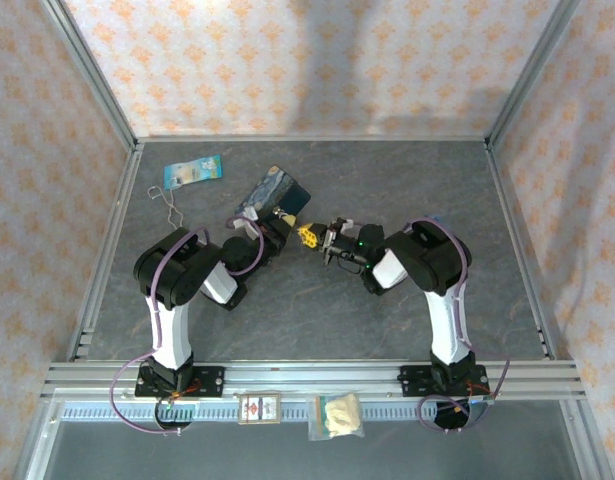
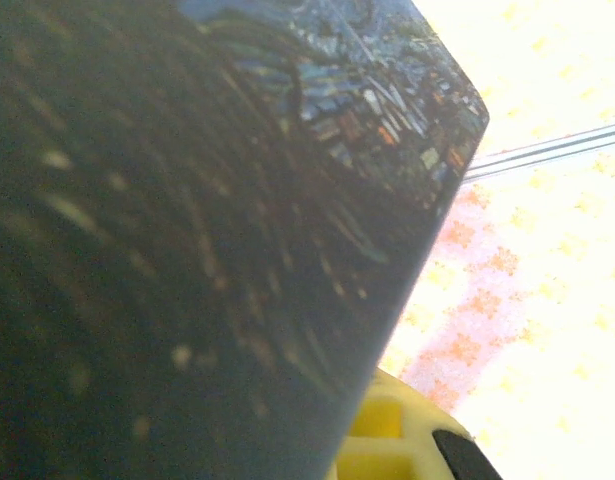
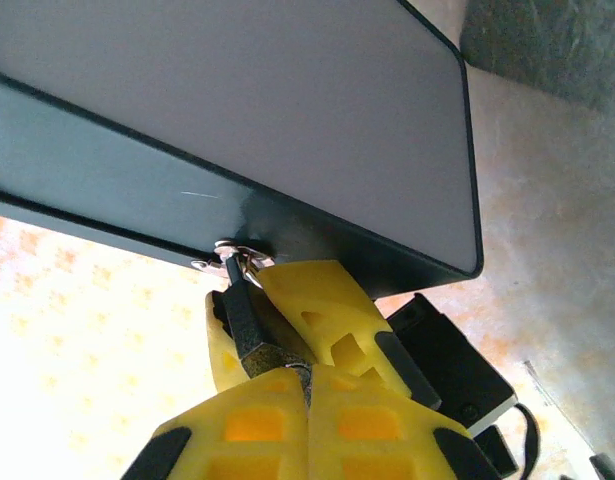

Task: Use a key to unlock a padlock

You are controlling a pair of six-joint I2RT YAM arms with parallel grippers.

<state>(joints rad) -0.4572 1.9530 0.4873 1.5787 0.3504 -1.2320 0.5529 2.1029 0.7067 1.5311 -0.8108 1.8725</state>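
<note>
The blue starry-night tin (image 1: 279, 190) is lifted and tilted at mid-table; its dark side (image 3: 287, 120) crosses the top of the right wrist view and looms close in the left wrist view (image 2: 187, 250). The small dark padlock (image 3: 245, 322) hangs from the tin's silvery hasp (image 3: 233, 254). My left gripper (image 1: 283, 222) is shut on the padlock, its yellow fingers (image 3: 332, 312) on either side of the body. My right gripper (image 3: 307, 388) is shut on the thin silvery key (image 3: 306, 371), whose tip meets the padlock's lower end. In the top view, the right gripper (image 1: 314, 238) faces the left one.
A blue packet (image 1: 192, 171) and a bent wire loop (image 1: 167, 206) lie at the back left. Two small packets (image 1: 259, 408) (image 1: 337, 415) sit on the near rail. Aluminium frame posts and patterned walls enclose the grey table (image 1: 317, 310).
</note>
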